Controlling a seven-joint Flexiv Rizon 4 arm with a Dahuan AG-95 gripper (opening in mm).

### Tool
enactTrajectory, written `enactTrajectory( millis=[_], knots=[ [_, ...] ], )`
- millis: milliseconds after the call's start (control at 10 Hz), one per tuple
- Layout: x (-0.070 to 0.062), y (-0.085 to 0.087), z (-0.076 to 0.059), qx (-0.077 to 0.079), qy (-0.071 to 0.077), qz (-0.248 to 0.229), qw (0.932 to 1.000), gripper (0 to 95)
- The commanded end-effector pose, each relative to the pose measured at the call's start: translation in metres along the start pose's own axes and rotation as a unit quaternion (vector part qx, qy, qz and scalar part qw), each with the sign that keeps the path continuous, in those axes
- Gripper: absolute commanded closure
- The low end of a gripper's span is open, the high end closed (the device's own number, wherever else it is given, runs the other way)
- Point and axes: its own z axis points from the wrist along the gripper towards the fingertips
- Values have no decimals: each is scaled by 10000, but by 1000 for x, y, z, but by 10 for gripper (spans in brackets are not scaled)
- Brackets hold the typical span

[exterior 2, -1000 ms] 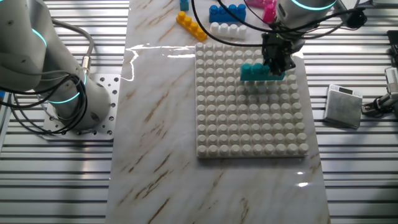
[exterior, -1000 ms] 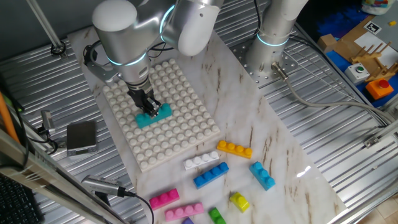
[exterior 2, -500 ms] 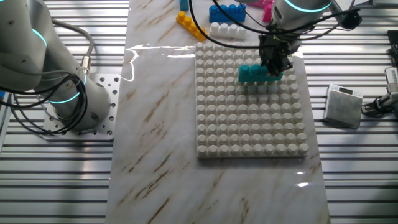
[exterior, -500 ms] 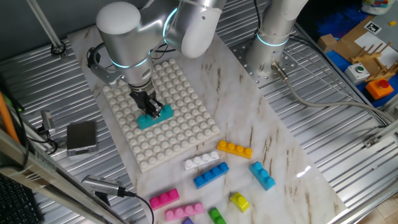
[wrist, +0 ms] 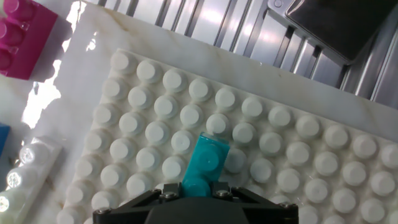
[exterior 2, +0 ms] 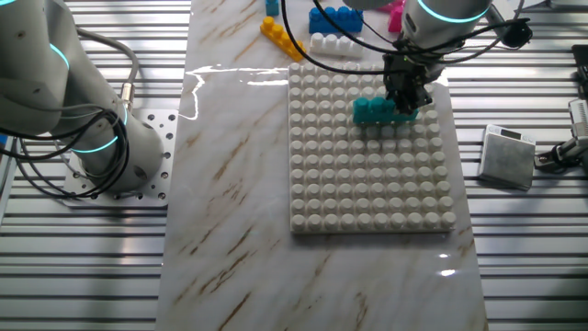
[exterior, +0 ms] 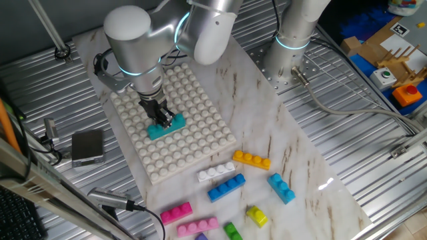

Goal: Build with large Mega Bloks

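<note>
With the fingers (exterior: 161, 120) clenched on the teal brick (exterior: 166, 125) held above the white studded baseplate (exterior 2: 371, 152) on the worktop, I'd press straight down, keeping it square to the stud rows, before letting go

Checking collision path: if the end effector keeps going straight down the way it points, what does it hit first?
The end effector is shut on the teal brick, which is still held above the white studded baseplate. Straight on, the baseplate is met first; remaining clearance is unclear.

The gripper (exterior: 161, 118) hides 1 end of the teal brick (exterior: 164, 126).
</note>
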Motion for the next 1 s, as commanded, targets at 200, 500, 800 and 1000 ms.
enactTrajectory(
  millis=[200,500,800,1000],
  knots=[
    [1,1,3,4,-10,-26,10000,950],
    [3,2,8,16,-24,-34,10000,950],
    [5,1,13,29,-26,-65,10000,950],
    [5,1,15,33,-34,-72,10000,950]
  ],
)
